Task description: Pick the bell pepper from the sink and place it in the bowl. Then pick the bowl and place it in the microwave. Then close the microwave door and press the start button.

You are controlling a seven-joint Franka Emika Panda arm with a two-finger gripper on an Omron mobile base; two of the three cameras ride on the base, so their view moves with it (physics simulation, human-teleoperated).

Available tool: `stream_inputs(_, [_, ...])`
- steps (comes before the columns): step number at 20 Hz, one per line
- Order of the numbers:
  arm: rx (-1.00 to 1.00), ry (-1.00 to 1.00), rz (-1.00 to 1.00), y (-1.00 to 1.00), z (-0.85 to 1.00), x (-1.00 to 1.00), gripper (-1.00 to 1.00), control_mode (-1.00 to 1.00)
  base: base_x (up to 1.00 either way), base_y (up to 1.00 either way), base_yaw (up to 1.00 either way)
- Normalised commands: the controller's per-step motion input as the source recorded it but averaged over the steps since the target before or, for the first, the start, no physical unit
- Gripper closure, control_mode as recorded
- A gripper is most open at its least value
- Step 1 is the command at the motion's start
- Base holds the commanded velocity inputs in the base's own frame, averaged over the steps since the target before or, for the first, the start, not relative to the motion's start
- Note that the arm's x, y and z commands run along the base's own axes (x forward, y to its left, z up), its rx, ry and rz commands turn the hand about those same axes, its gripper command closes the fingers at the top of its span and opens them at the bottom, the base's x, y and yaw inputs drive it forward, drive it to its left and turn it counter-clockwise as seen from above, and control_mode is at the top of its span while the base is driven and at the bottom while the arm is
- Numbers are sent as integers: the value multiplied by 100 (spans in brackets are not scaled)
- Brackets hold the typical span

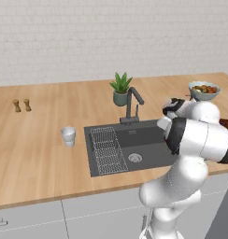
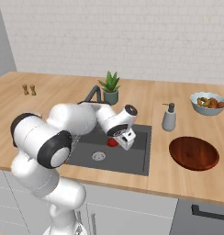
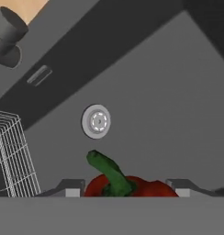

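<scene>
The hand point(image 3: 125, 192) is raised above the sink point(image 2: 132, 161), and the bell pepper point(image 3: 127, 186) is seen between its two fingertips point(image 3: 70, 189). The fingers are closed on both sides of the pepper, and no gap is seen on either side, so the pepper is grasped. The green stem of the pepper is pointed away from the hand, toward the round drain point(image 3: 96, 121), which is located a little beyond the pepper on the sink floor. The wire rack point(image 3: 15, 156) is seen further off to one side of the hand, and the faucet point(image 3: 8, 34) is found far beyond it at the sink edge.

In the right base view the pepper point(image 2: 112, 142) is partly hidden just beside the hand point(image 2: 126, 140). The red bowl point(image 2: 194, 153) is placed on the bench point(image 2: 164, 172), well apart from the hand, outside the sink. A soap bottle point(image 2: 169, 117) is standing between the sink and the bowl.
</scene>
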Motion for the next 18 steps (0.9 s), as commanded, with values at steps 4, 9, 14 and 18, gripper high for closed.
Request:
stream_inputs(4, [-6, -5, -1, -38, 100, -58, 100, -100, 0, 0, 0])
stream_inputs(9, [-23, 0, -1, -35, 77, -49, 100, -100, 0, 0, 0])
stream_inputs(14, [-31, 4, -1, -30, 55, -25, 100, -100, 0, 0, 0])
stream_inputs(18, [-21, 6, -10, -46, 41, -2, 100, -100, 0, 0, 0])
